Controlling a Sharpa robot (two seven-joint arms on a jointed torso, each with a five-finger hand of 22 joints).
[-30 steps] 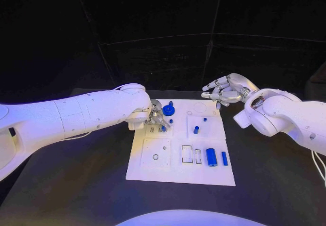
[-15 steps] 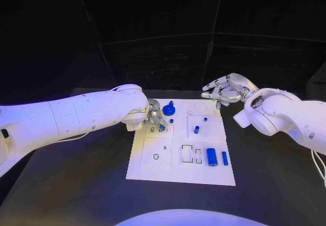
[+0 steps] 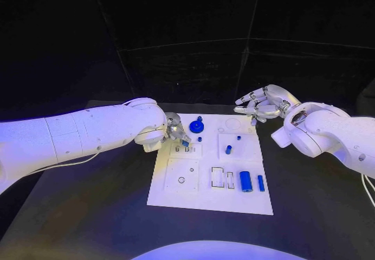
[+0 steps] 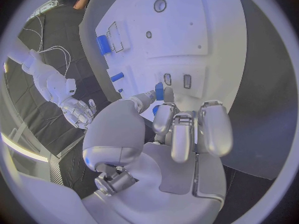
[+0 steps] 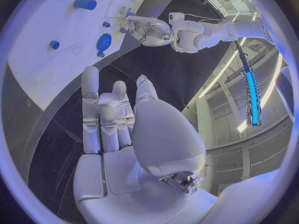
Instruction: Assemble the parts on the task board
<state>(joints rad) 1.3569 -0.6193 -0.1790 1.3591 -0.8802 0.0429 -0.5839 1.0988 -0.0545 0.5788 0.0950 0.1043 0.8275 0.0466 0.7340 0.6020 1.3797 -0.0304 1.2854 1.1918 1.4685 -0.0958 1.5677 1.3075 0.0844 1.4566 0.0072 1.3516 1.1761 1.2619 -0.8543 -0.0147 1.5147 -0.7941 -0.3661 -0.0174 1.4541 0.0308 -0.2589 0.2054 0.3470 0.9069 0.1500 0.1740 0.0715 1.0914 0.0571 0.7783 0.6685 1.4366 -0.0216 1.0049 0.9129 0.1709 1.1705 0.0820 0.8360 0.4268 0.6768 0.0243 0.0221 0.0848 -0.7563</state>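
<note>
On the table: I see the board (image 3: 209, 187) lying flat mid-table, long side running away from me, dark tabletop showing on all sides.
Left hand: my left hand (image 3: 175, 134) sits over the board's far left edge; in the left wrist view a small blue part (image 4: 159, 91) is pinched between thumb and a fingertip, other fingers curled beside it.
Right hand: my right hand (image 3: 258, 104) hovers off the board's far right corner, above the table, fingers spread and holding nothing.
Gear: a round blue gear (image 3: 196, 127) sits near the far edge, just beside my left fingers.
Pegs: two small blue pegs (image 3: 228, 149) stand in the far right section, apart from both hands.
Near parts: a blue cylinder (image 3: 245, 181) and a thin blue bar (image 3: 260, 183) lie side by side near the right edge.
Room: I see bare board between the hands, and open table beyond the near edge.
</note>
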